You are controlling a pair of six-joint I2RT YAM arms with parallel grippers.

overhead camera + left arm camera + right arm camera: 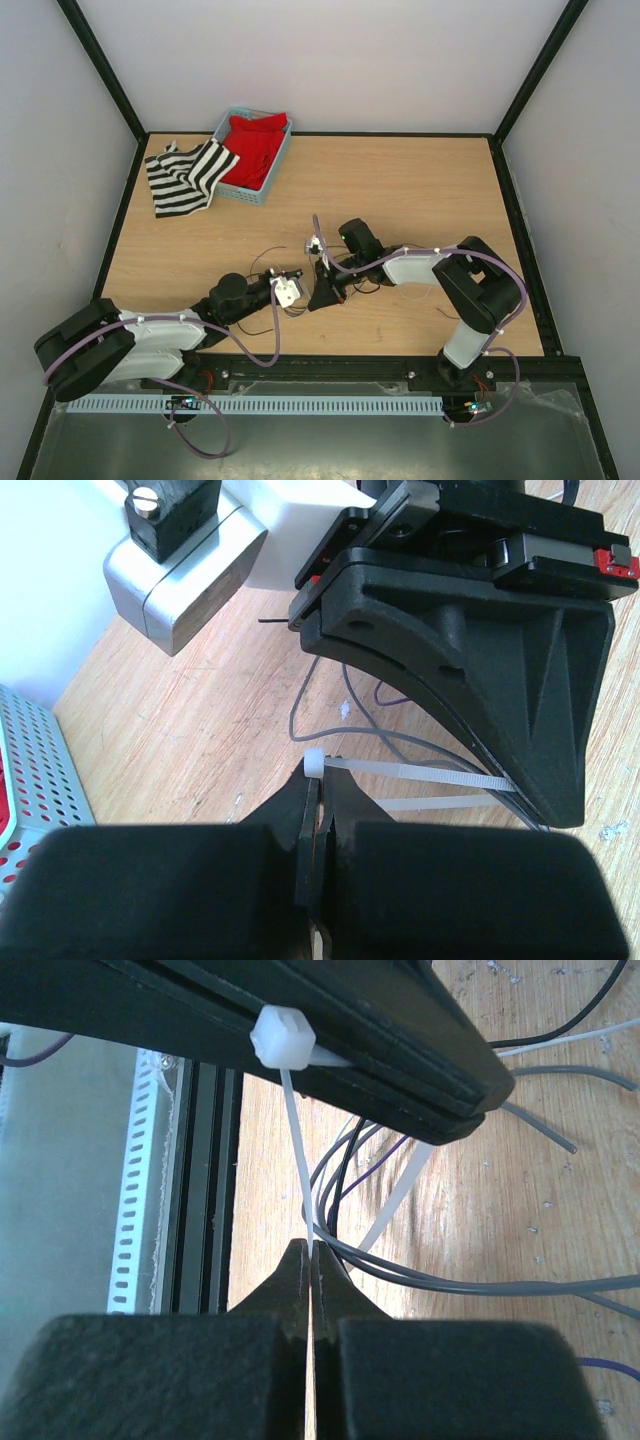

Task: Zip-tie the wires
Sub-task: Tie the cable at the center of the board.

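On the table (420,190) the two arms meet, and the step in hand looks like cinching. The left gripper (316,815) is closed on the zip tie (297,1150) right beside its head (283,1038). The right gripper (310,1272), fingers pressed together, pinches the tail a short way from the head. The wires (450,1285), grey, black and purple strands, run clear of the head, seemingly inside a slack loop of the tie and close to the right gripper. The next move probably calls for the right gripper to draw the tail away from the head while the left braces it, until the loop bites.
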